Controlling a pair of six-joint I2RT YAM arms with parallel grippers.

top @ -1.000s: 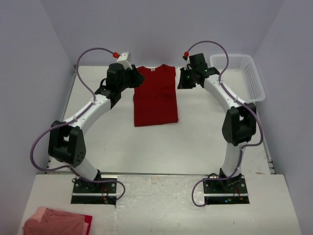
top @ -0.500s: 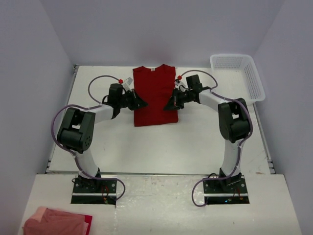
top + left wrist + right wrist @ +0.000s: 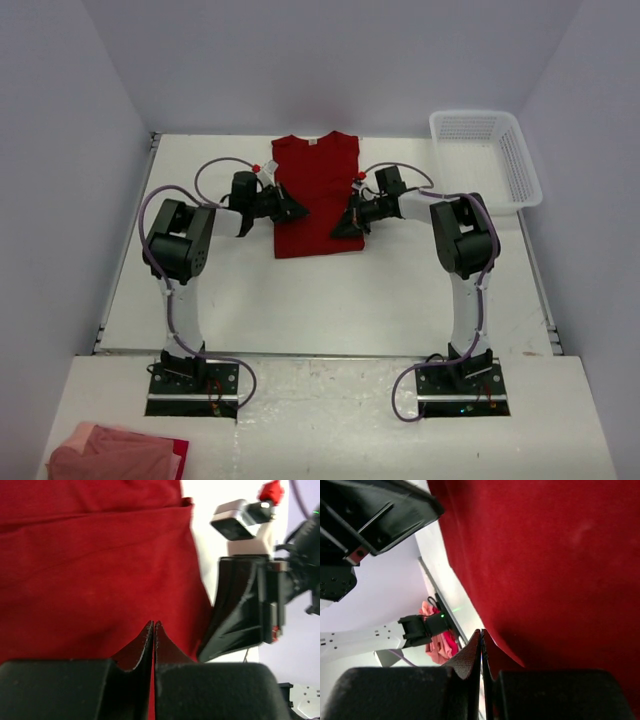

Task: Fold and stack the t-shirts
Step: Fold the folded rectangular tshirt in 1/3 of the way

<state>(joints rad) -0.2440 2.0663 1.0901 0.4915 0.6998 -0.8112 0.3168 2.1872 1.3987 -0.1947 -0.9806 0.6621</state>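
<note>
A deep red t-shirt (image 3: 318, 190), folded into a narrow rectangle with a white neck label (image 3: 312, 142) at the far end, lies flat on the white table (image 3: 260, 290). My left gripper (image 3: 296, 212) is shut, low at the shirt's left edge. My right gripper (image 3: 340, 222) is shut, low at its right edge. In the left wrist view the closed tips (image 3: 152, 625) point over the red cloth (image 3: 100, 570), with the right gripper (image 3: 245, 610) opposite. In the right wrist view the closed tips (image 3: 481, 632) sit at the shirt's edge (image 3: 545, 555). I see no cloth held between either pair.
A white mesh basket (image 3: 485, 155) stands at the far right of the table. A pile of pink and red cloth (image 3: 110, 455) lies at the near left in front of the arm bases; it also shows in the right wrist view (image 3: 437, 640).
Both grippers have come down from beside the shirt's collar end to its mid sides and closer to the cloth. Both arms have folded back. The shirt has not changed shape.
</note>
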